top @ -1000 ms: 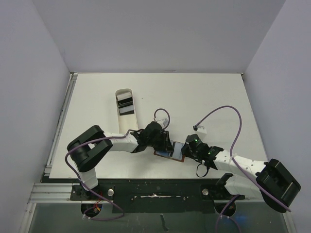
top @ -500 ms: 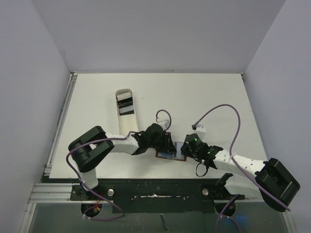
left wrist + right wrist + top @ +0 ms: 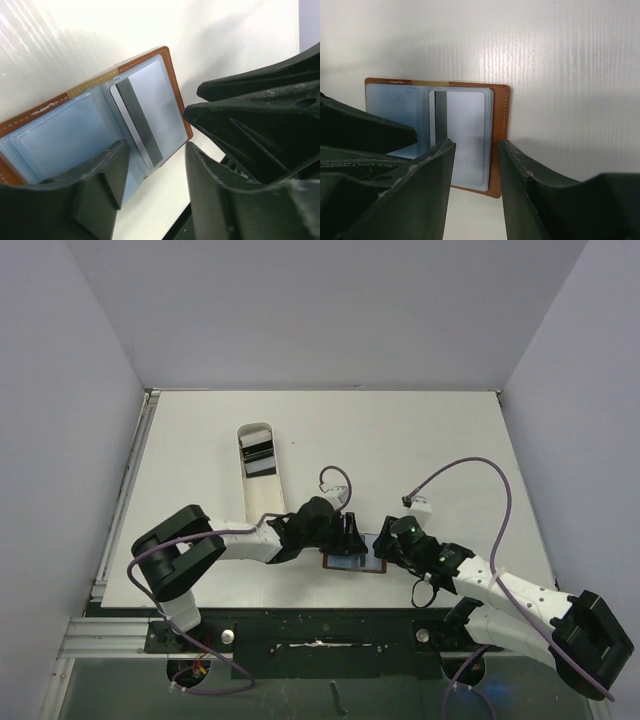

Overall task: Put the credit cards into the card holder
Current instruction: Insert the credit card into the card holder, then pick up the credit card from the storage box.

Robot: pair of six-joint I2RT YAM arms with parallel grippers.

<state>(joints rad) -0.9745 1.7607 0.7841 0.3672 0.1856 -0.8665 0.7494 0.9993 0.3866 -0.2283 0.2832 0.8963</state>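
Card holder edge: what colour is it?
Brown; the card holder shows it best in the right wrist view.

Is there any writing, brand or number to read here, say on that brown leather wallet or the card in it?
No text reads clearly in any view.
Brown leather wallet: possible faint mark on its tan spine strip, too small to read.
Pale card with a dark stripe in its pocket: no print visible.
Cards in the long white oval tray: too small to tell.

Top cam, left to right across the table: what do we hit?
White tray → left gripper → right gripper → white cable plug. Card holder skipped: it overlaps both grippers.
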